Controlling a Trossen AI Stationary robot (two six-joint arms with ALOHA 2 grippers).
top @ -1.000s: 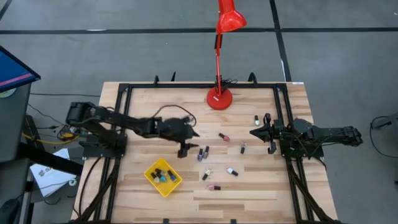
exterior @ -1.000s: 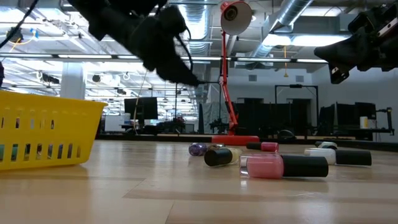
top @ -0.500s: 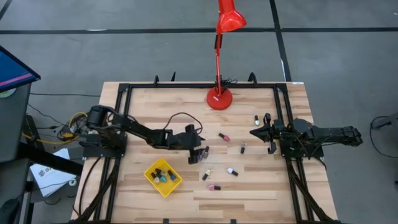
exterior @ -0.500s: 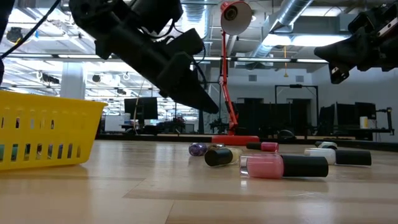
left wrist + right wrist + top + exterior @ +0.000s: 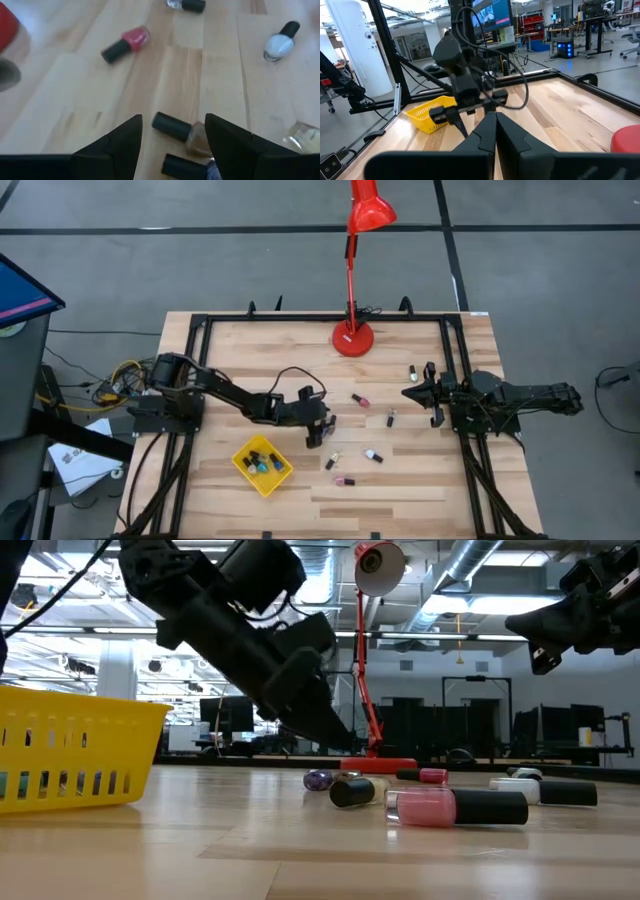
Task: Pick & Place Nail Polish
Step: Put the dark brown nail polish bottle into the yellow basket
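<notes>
Fingers of the left gripper point(image 5: 172, 131) are spread apart over a tan nail polish bottle point(image 5: 181, 131) lying on the counter point(image 5: 420, 490) near the yellow tray point(image 5: 263, 465). Best to descend squarely, straddle the bottle's body, not its black cap, avoiding the neighbouring bottle. Right gripper point(image 5: 408, 393) waits clenched.

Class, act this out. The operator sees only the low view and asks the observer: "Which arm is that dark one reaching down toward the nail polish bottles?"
Observer: The left arm. From above, the left gripper is over bottles at mid-table.
Operator: Is it open?
Observer: Yes. Its wrist view shows the fingers spread either side of a black-capped tan bottle.
Operator: And the other arm?
Observer: The right gripper is shut, near the table's right side.
</notes>
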